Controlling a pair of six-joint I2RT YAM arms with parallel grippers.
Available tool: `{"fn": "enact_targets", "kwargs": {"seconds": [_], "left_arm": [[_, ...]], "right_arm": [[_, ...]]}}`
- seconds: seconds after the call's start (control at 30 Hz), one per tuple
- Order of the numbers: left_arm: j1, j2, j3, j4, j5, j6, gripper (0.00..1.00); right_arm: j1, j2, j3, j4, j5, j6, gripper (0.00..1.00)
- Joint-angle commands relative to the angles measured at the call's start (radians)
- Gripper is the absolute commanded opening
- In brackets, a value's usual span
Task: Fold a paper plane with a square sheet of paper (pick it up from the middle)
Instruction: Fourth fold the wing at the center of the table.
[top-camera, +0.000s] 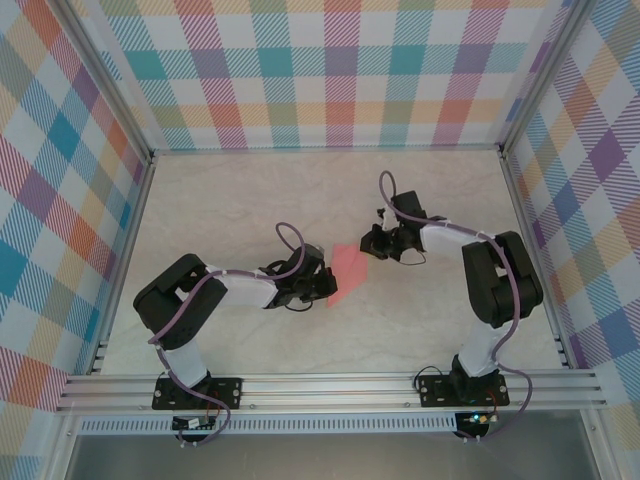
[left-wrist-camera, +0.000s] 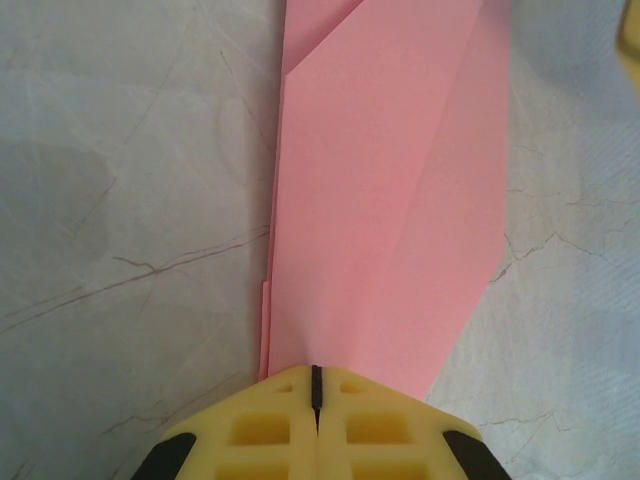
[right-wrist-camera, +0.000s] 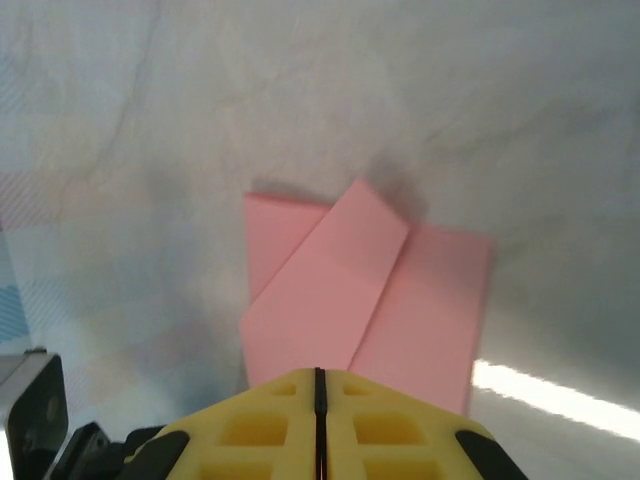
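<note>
The left gripper (left-wrist-camera: 315, 382), jaws clenched tight, met the near end of the folded pink paper (left-wrist-camera: 385, 200), which lay in the middle of the worktop (top-camera: 230, 200), well clear of every edge. At its far end the right gripper (right-wrist-camera: 318, 385) was equally clenched; whether either actually nipped paper, I could not tell. Any sideways drag risked skewing the creases or tearing it

Salmon-pink paper (top-camera: 348, 272), yellow jaws, pale veined table (top-camera: 250, 200), multicoloured plaid walls (top-camera: 330, 70).

This is a robot lab cell: aluminium rails (top-camera: 330, 390) along the bottom of the frame, plaid panels (top-camera: 320, 70) walling top and sides, marbled table (top-camera: 230, 200) at centre.
</note>
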Motion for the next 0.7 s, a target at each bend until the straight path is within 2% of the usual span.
{"fn": "enact_targets", "kwargs": {"seconds": [0.0,0.37,0.5,0.67], "left_arm": [[-0.016,0.011,-0.010,-0.143,0.002,0.006,0.00],[-0.016,0.002,-0.009,-0.135,0.009,0.001,0.00],[-0.016,-0.010,-0.006,-0.134,0.015,0.003,0.00],[-0.014,-0.031,0.003,-0.131,0.031,0.010,0.00]], "right_arm": [[0.047,0.008,-0.019,0.042,-0.096,0.038,0.09],[0.104,0.109,-0.018,0.087,-0.137,0.077,0.08],[0.104,0.143,-0.010,0.060,-0.110,0.078,0.08],[0.104,0.195,0.030,-0.066,-0.024,0.077,0.08]]}}
